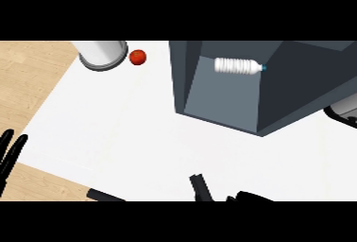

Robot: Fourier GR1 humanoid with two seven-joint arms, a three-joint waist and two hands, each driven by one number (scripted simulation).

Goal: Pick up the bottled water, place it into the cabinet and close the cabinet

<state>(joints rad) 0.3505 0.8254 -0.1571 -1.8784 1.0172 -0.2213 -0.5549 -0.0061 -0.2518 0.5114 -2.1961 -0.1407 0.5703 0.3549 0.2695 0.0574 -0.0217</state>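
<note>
Left robot hand (10,153) is parked at the left edge with its fingers straight and relaxed, holding nothing, while the right robot hand (203,188) only pokes dark fingers up from the bottom edge, so I can't tell if it's released or clenched. Out past them on the white worktop (125,123), the water bottle (239,65) is lying on its side inside the dark grey cabinet (230,108). A small red ball (138,57) sits just beside a silver-rimmed white cylinder (102,53) at the far left.

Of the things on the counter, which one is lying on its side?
The bottled water: it lies sideways inside the open cabinet, cap to the right. The white canister stands upright; the red ball is round.
</note>
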